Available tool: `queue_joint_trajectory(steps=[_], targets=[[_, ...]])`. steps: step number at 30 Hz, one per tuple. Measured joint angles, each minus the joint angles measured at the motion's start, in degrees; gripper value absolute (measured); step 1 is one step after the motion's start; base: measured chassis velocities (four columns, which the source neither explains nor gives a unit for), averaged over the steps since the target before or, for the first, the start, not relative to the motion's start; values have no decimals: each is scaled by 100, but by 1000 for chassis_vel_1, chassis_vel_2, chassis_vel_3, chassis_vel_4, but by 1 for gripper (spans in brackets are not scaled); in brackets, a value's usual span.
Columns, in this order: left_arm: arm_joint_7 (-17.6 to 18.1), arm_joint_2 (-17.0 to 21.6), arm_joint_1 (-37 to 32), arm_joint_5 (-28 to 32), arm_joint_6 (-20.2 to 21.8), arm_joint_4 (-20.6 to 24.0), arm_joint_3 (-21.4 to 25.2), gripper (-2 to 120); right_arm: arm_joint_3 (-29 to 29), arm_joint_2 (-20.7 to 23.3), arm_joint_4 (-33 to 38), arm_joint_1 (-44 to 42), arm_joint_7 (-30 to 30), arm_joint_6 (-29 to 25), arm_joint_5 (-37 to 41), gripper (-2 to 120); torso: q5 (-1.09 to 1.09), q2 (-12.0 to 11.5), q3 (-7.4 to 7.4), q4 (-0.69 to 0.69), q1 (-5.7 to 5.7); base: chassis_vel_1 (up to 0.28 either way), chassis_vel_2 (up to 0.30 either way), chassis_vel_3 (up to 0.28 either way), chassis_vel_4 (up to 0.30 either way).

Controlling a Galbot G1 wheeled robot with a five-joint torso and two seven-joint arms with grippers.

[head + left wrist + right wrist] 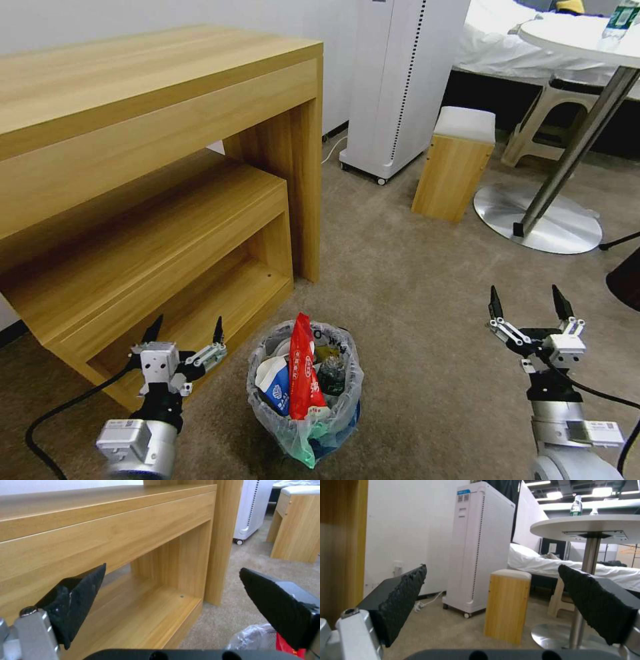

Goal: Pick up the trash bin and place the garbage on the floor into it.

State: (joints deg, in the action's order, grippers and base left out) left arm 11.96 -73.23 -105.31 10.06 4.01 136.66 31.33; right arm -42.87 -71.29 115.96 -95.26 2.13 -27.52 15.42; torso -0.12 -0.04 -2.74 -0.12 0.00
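The trash bin (pixel 305 393) stands on the floor (pixel 413 300), stuffed with garbage (pixel 303 370), apparently wrappers, between the empty, spread left pincer (pixel 186 330) and right pincer (pixel 527 303).

Trash bin (pixel 305 393) base hidden by liner bag (pixel 293 433); round surface (pixel 580 33) cut off at frame edge; bag lettering illegible.

From my head camera: beige carpet (pixel 413 280), a stepped wooden desk (pixel 153 87) against a white wall (pixel 406 530), a tall white appliance (pixel 400 80), a wooden stool (pixel 455 163), a round table (pixel 580 33), a bed (pixel 493 47).
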Motion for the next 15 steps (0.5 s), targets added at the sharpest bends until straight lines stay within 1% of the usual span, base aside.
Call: queue_joint_trajectory(steps=[15], targets=[[-8,1,9,4,-1,-9,-7,100,7,3,8,7,-15,4,14,100,0,0,0,0,0,0,0,0,0]])
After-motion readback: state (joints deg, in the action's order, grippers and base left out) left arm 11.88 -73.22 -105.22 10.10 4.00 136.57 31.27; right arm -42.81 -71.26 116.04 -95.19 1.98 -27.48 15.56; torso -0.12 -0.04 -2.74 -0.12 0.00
